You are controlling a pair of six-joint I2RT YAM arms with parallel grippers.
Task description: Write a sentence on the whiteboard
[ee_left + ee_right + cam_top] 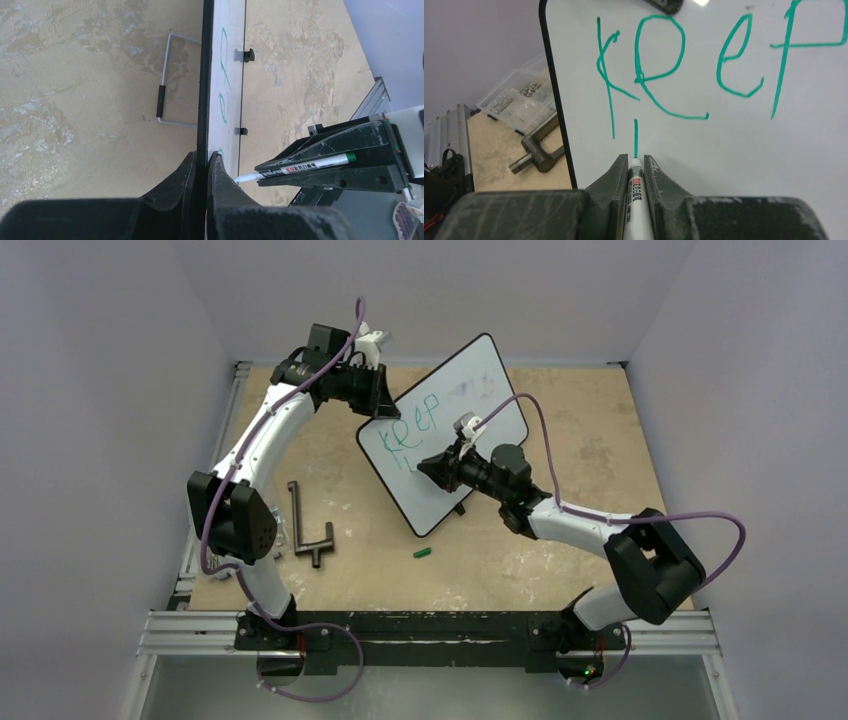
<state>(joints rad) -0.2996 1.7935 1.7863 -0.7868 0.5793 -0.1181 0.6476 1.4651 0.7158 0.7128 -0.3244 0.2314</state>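
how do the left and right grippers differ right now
The left gripper clamps the whiteboard by its black-framed edge; the right gripper pinches a white marker. The left sits at the board's edge; the right faces the writing side, marker tip at a short green stroke. Both are shut on something.

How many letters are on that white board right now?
4, in one green line on the whiteboard: K nearest its edge, then first e, second e, P. A short stroke below at the marker tip is no letter yet. The right pincer could hide marks lower down.
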